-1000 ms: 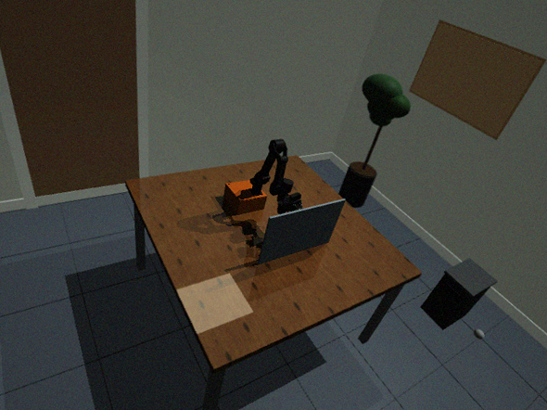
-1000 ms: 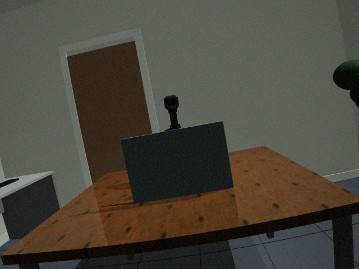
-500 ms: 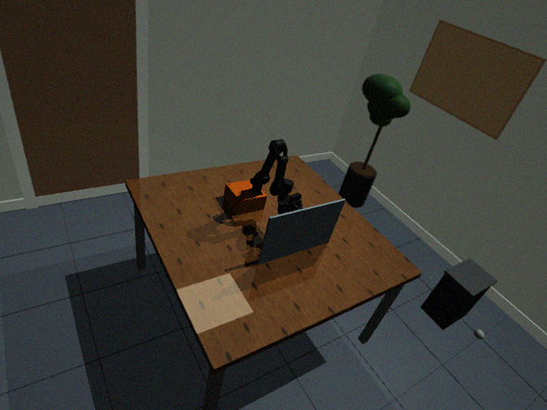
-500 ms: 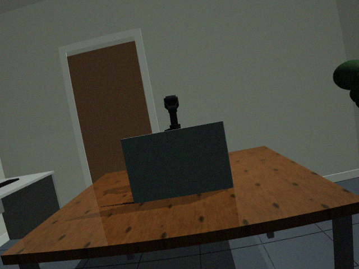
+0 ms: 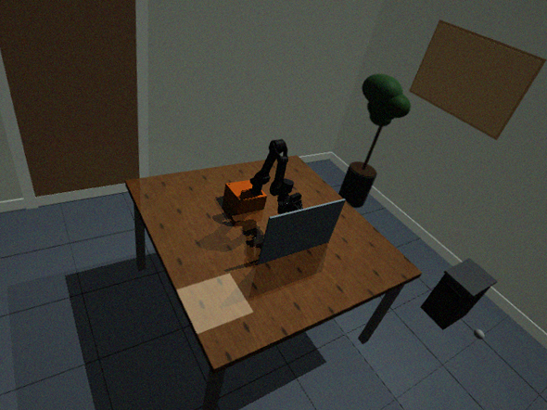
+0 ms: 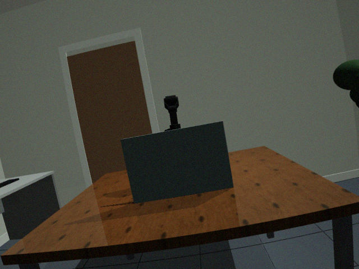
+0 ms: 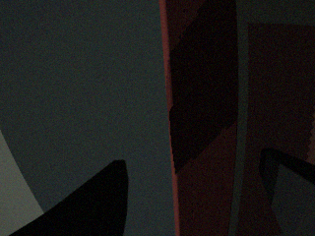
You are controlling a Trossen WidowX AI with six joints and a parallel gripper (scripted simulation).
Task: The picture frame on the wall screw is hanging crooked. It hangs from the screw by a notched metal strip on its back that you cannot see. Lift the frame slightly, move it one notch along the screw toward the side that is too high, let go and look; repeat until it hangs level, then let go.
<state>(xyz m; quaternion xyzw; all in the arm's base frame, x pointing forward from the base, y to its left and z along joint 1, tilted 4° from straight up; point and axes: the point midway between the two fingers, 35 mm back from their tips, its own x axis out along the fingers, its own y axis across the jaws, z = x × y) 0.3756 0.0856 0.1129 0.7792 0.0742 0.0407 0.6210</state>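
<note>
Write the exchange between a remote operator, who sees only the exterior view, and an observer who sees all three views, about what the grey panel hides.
Operator: I see only the panel's back and a dark arm tip above it. What stands behind?
Observer: From the top view, the arm rises beside an orange box on the table, and its gripper reaches to the panel on its hidden face.
Operator: Is it gripping the picture frame?
Observer: No. In the wrist view the fingers stand apart, open, with the frame's red edge showing between them and the picture frame to its right.
</note>
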